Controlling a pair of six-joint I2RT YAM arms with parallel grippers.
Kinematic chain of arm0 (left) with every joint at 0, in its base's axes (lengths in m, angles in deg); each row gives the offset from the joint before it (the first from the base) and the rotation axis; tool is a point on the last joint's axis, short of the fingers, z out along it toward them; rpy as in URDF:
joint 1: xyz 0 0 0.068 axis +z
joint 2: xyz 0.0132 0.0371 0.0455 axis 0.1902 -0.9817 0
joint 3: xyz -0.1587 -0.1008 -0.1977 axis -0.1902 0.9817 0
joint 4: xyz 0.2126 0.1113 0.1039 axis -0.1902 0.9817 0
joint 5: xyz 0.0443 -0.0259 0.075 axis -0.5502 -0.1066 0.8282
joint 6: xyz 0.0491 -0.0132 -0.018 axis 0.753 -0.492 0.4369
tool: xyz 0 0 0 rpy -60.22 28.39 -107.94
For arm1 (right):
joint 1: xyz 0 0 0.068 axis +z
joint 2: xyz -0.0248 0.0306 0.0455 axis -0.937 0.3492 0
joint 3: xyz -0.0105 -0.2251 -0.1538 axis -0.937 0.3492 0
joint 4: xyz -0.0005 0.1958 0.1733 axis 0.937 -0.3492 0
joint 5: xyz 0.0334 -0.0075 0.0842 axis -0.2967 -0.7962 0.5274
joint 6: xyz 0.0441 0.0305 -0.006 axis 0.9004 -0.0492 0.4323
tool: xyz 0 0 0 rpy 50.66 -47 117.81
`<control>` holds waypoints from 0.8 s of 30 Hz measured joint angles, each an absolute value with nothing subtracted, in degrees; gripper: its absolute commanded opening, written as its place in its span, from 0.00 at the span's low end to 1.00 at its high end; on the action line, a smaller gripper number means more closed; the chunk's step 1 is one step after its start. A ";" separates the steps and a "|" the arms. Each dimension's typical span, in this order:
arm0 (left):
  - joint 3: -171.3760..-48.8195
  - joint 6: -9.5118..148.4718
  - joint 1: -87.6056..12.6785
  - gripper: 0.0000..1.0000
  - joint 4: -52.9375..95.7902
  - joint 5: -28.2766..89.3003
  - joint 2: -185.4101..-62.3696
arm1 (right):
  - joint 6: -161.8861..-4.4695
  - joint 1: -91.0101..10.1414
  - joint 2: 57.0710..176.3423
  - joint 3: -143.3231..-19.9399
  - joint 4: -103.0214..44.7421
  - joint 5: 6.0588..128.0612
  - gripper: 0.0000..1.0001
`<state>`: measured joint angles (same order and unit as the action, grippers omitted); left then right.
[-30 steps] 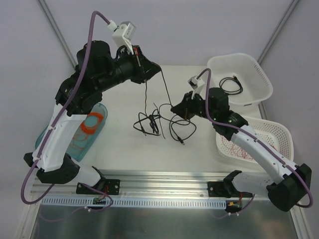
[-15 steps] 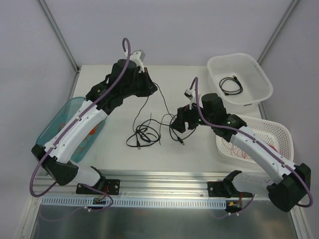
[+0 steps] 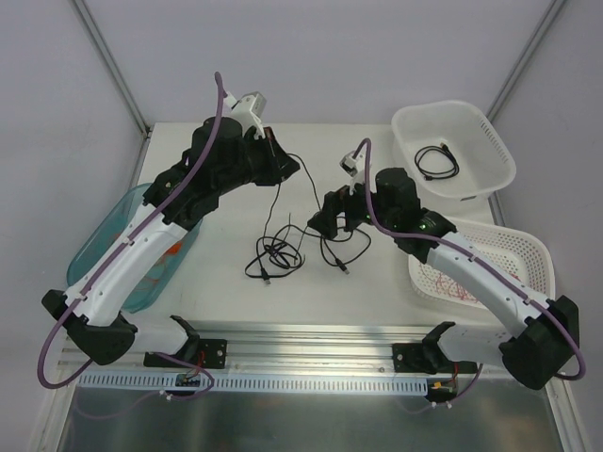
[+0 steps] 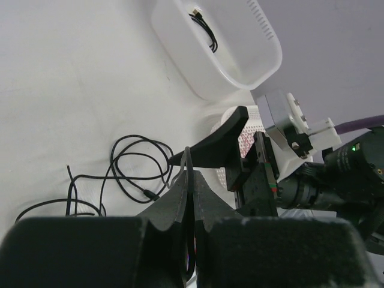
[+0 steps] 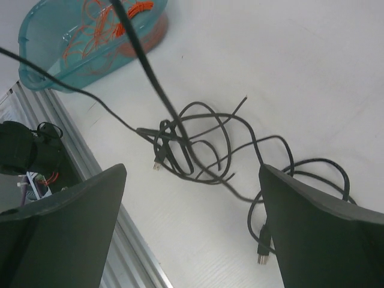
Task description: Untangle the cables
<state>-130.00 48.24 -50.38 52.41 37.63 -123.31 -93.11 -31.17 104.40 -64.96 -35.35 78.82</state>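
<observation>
The cables [image 3: 275, 255] are thin black wires lying in a loose tangle on the white table, with a second loop [image 3: 345, 247] to its right. My left gripper [image 3: 290, 168] hangs above the table's back half, shut on one black strand that runs down into the tangle. In the left wrist view the fingers [image 4: 191, 180] pinch that strand, with loops [image 4: 137, 170] below. My right gripper [image 3: 322, 224] stands open just right of the tangle, nothing between its fingers. The right wrist view shows the tangle [image 5: 182, 147] beyond its wide open gripper [image 5: 192, 225], and a USB plug [image 5: 261, 256].
A white basket [image 3: 495, 160] at the back right holds a coiled black cable [image 3: 437, 161]. A second white basket [image 3: 532, 256] holds red wires. A teal bin [image 3: 87, 260] on the left holds orange wires. A metal rail [image 3: 311, 341] runs along the near edge.
My right gripper has opened and let go of its strand. My left gripper has come down and forward, still pinching its strand. The tangle slid slightly left.
</observation>
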 measured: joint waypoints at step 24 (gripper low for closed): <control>-129.61 43.87 -51.59 0.00 50.45 39.94 -122.68 | -86.20 -22.16 114.63 -68.48 -14.13 89.59 0.97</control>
<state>-129.61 43.87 -51.59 50.45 39.94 -122.68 -86.20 -22.16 114.63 -68.48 -14.13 89.59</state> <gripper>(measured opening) 0.009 0.969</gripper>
